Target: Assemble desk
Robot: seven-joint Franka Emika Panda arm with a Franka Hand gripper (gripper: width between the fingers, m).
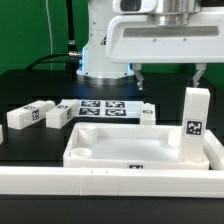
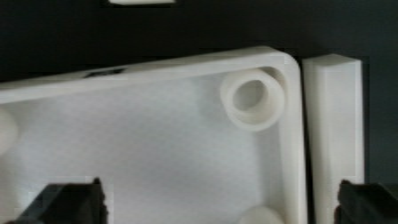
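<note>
Nearest in the exterior view, the long white border rail [image 1: 110, 185] runs across the front of the black table [image 1: 20, 150]. The front rim of the tabletop [image 1: 130, 158] lies just behind it, close enough that I cannot tell whether they touch.

The tabletop sits like a shallow tray with a raised rim all round. Inside the rim, the wrist view shows its pale floor [image 2: 143, 130] and one round corner socket [image 2: 249, 100] tucked into the rounded corner. At the front corner on the exterior view's right, one leg [image 1: 195, 120] stands upright with its tag facing the camera. The rim hides its foot, so I cannot tell how deep it sits. In the wrist view a straight white bar [image 2: 331, 110] runs along the outside of that corner's rim, with a thin dark gap between them. I cannot tell which part it is.

Past the far rim a strip of black table lies open, then the marker board [image 1: 105, 107] lies flat. A small white piece [image 1: 148, 113] sits just beside the board on the exterior view's right. Several loose legs [image 1: 42, 113] lie on their sides on the exterior view's left, well apart from the tabletop.

My gripper [image 1: 168, 76] hangs over the far part of the tabletop, clear of it. My fingers [image 2: 71, 200] are spread wide apart and hold nothing, with the tabletop's floor, its rim and the white bar showing between them. Farthest back is the arm's base [image 1: 100, 45].
</note>
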